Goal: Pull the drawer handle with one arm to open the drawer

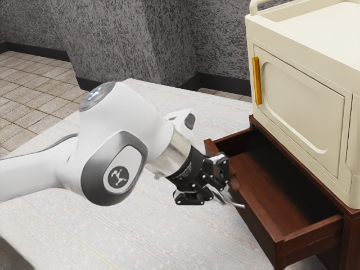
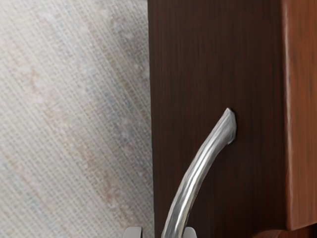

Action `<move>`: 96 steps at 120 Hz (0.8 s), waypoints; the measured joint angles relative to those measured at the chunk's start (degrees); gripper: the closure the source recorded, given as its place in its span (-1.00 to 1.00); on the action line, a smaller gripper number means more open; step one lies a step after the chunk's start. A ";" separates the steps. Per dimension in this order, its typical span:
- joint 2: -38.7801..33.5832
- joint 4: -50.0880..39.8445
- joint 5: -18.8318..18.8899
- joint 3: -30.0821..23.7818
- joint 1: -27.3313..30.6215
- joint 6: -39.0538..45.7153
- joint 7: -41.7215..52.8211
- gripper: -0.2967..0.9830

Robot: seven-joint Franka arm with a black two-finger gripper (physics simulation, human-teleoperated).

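Note:
The black gripper [image 1: 218, 191] is at the drawer's front in the exterior view, its fingers apart on either side of the silver handle [image 1: 235, 204]. Beyond it the dark red-brown drawer [image 1: 281, 194] stands pulled out, its inside visible. In the wrist view, the curved handle [image 2: 196, 166] rises from the dark drawer front [image 2: 223, 59] and runs between the fingertips of the gripper [image 2: 162, 232]. It lies close to one fingertip, with a gap to the other, so the gripper is open around it. The handle's far end is visible.
A cream cabinet [image 1: 306, 90] with a yellow handle [image 1: 257, 80] stands on top of the brown drawer unit [image 1: 305, 163]. A pale woven surface [image 1: 169, 230] spreads under the arm. Grey textured walls [image 1: 219, 39] rise behind.

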 joint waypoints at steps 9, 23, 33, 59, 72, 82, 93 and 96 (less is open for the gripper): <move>-0.74 -0.89 0.02 0.02 0.02 -0.01 -0.01 0.55; -1.94 -1.80 0.03 0.40 -0.02 -0.40 0.02 0.55; -2.77 -2.20 0.03 0.52 0.01 -0.99 0.04 0.55; -5.43 -4.09 0.05 0.55 0.01 -2.52 0.08 0.55; -6.38 -4.68 0.09 0.54 0.04 -3.19 0.06 0.55; -7.25 -5.33 0.10 0.61 0.13 -3.53 0.04 0.56; -7.89 -5.71 0.04 0.77 0.13 -3.77 0.06 0.56; -7.97 -5.76 0.06 1.01 0.06 -3.84 0.04 0.57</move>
